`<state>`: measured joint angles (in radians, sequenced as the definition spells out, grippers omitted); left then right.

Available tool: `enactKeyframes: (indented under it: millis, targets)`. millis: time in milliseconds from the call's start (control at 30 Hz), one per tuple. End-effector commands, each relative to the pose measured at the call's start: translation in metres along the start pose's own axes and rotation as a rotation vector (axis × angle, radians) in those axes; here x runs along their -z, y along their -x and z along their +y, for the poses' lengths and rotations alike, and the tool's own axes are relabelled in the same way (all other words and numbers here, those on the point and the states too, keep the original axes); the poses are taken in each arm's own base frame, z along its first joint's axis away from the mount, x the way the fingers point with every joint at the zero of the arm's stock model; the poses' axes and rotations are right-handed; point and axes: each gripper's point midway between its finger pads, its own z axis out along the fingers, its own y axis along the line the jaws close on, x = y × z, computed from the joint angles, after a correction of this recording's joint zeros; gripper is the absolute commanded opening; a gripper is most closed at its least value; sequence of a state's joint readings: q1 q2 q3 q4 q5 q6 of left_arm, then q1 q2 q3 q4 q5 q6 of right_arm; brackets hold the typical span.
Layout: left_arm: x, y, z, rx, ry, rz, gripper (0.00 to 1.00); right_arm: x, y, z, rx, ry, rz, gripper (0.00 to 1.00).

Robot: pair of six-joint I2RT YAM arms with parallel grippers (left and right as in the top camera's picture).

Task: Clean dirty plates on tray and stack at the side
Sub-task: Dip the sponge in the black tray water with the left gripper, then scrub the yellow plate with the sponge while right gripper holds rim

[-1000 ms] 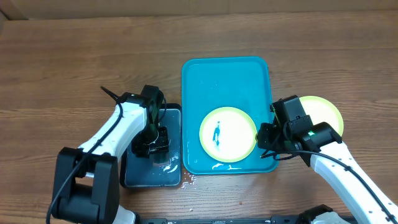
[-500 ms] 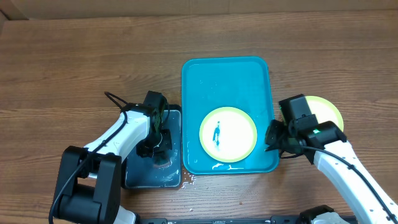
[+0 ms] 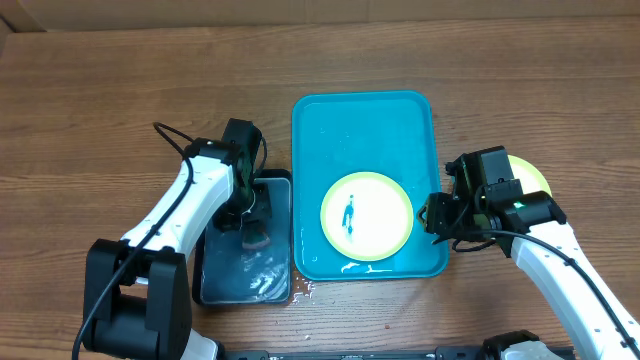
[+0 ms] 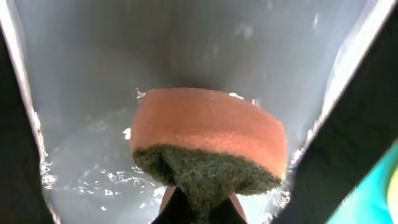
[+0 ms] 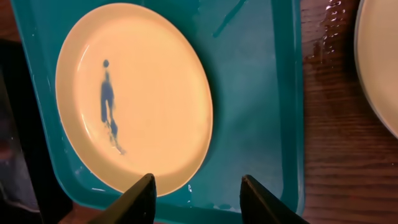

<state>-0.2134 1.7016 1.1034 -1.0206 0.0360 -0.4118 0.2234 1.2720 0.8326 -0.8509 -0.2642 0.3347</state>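
One plate (image 3: 366,216) with a yellow-green rim and a blue smear lies in the near half of the teal tray (image 3: 360,130). In the right wrist view this plate (image 5: 134,99) sits just ahead of my open right gripper (image 5: 198,186), which hovers over the tray's (image 5: 261,93) near right corner; its left finger overlaps the plate's rim. A second plate (image 3: 532,176) rests on the table right of the tray, partly hidden by the right arm. My left gripper (image 4: 199,208) is shut on an orange-and-green sponge (image 4: 208,134) above the dark tray (image 3: 245,270).
The dark grey tray (image 4: 93,74) holds shallow water and stands against the teal tray's left side. Water is spilled on the wood near the trays' front corners (image 3: 305,290) and beside the teal tray (image 5: 326,37). The far half of the teal tray is bare.
My left gripper has closed on the sponge in the dark tray and lifted it a little. My right gripper has opened wider and shifted at the tray's right edge.
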Motion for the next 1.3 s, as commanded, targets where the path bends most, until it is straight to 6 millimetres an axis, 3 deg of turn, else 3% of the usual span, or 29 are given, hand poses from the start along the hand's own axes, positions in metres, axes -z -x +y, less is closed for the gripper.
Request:
enactKeyframes:
  millis: [0,167,300,433,600,700,800,900,1067,1267]
  targets:
    - [-0.015,0.0,0.011,-0.018,0.049,-0.025,0.04,-0.001,-0.003,0.003,0.01,0.026,0.014,0.47]
    - [-0.04,-0.005,0.012,-0.019,0.043,-0.013,0.04,-0.012,-0.017,0.004,0.013,0.057,0.071,0.5]
    - [-0.042,-0.008,0.01,-0.028,0.032,0.006,0.04,-0.024,-0.021,0.005,0.046,0.069,0.099,0.52]
    - [-0.025,-0.006,0.003,-0.064,0.002,0.031,0.04,-0.041,-0.021,0.005,0.057,0.069,0.113,0.53]
    - [0.023,0.01,-0.007,-0.069,-0.007,0.02,0.04,-0.061,-0.018,-0.004,0.028,0.023,0.126,0.49]
    - [0.069,0.024,-0.031,-0.097,-0.077,-0.026,0.04,-0.077,-0.012,-0.008,0.021,0.015,0.127,0.33]
    - [0.096,0.031,-0.051,-0.129,-0.129,-0.074,0.04,-0.085,-0.011,-0.009,0.019,0.013,0.133,0.22]
    - [0.111,0.035,-0.078,-0.18,-0.198,-0.119,0.04,-0.088,-0.009,-0.01,0.02,0.013,0.129,0.09]
    - [0.105,0.032,-0.119,-0.226,-0.266,-0.158,0.04,-0.096,-0.008,-0.012,0.003,0.009,0.133,0.04]
    - [0.069,0.005,-0.183,-0.331,-0.32,-0.1,0.04,-0.103,-0.014,-0.018,-0.024,-0.016,0.163,0.04]
